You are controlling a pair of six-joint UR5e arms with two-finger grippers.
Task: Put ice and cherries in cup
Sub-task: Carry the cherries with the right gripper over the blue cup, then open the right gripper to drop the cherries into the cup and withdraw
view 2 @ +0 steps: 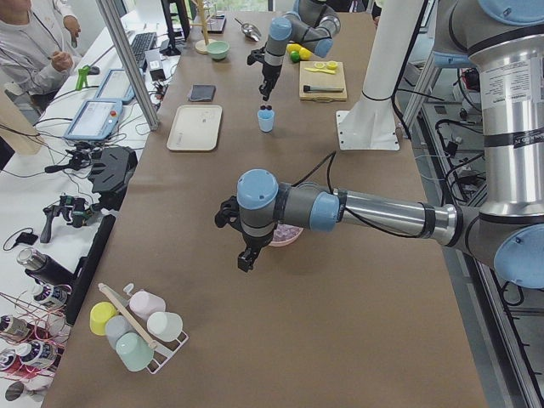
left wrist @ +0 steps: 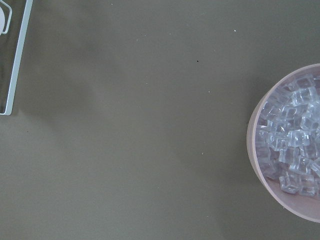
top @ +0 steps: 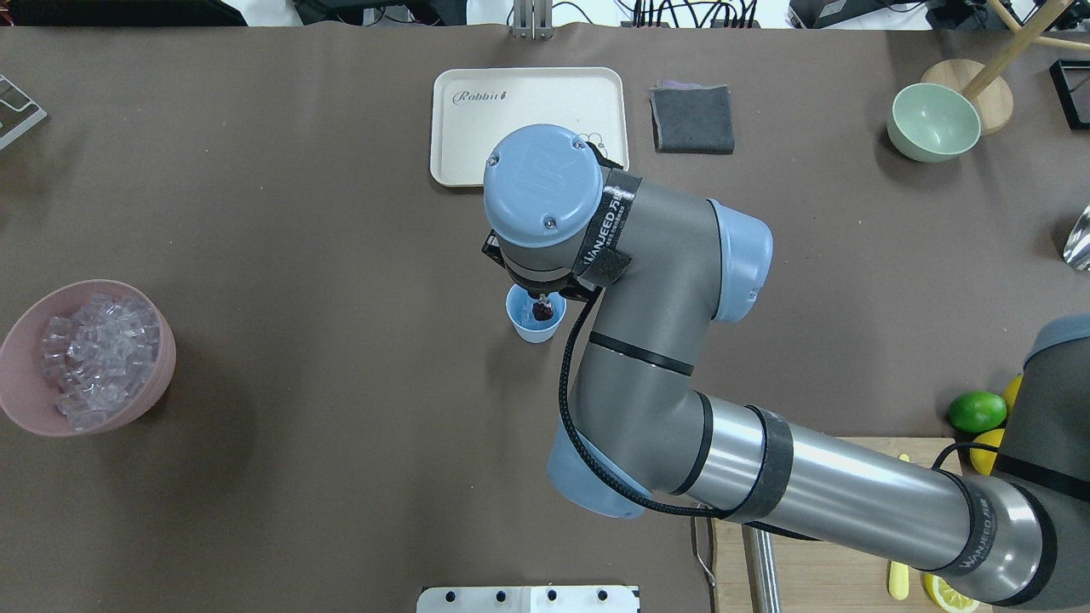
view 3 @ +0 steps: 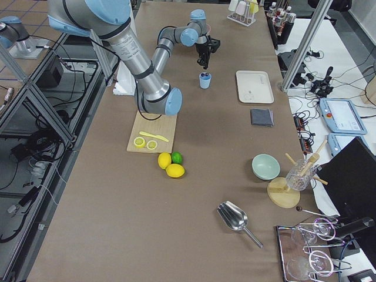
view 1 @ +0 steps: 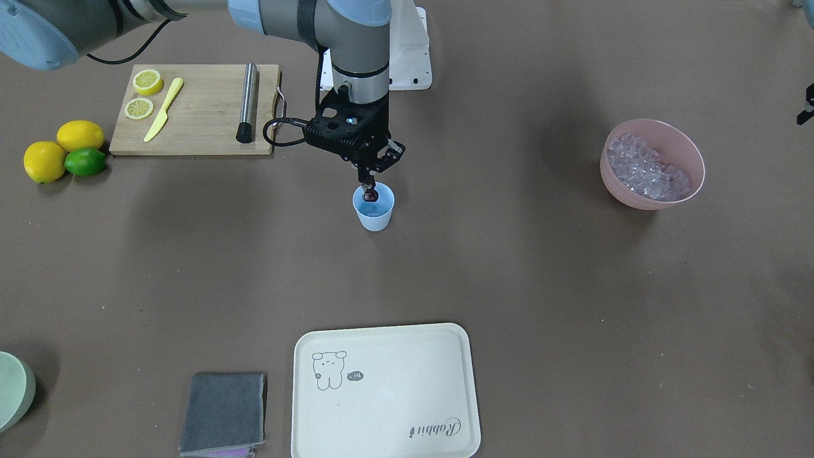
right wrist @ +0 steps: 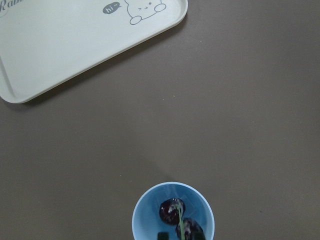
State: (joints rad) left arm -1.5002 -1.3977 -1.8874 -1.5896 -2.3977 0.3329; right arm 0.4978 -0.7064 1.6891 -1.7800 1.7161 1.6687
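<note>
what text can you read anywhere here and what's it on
"Rabbit": cream tray.
"hi~": speech bubble printed on that tray.
"LIANJEED": black strap on the right arm; the characters after it are too small to read.
"UR": blue joint cap.

My right gripper (view 1: 367, 184) points straight down, fingers pinched on the cherries (view 1: 369, 194) hanging just beneath it; my left gripper (view 2: 245, 261) hangs downward, jaws unreadable

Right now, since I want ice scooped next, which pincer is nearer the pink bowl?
Left. The left pincer hangs just beside the pink bowl, not over it. The right pincer is far off at mid-table, holding the cherries over the cup.
</note>
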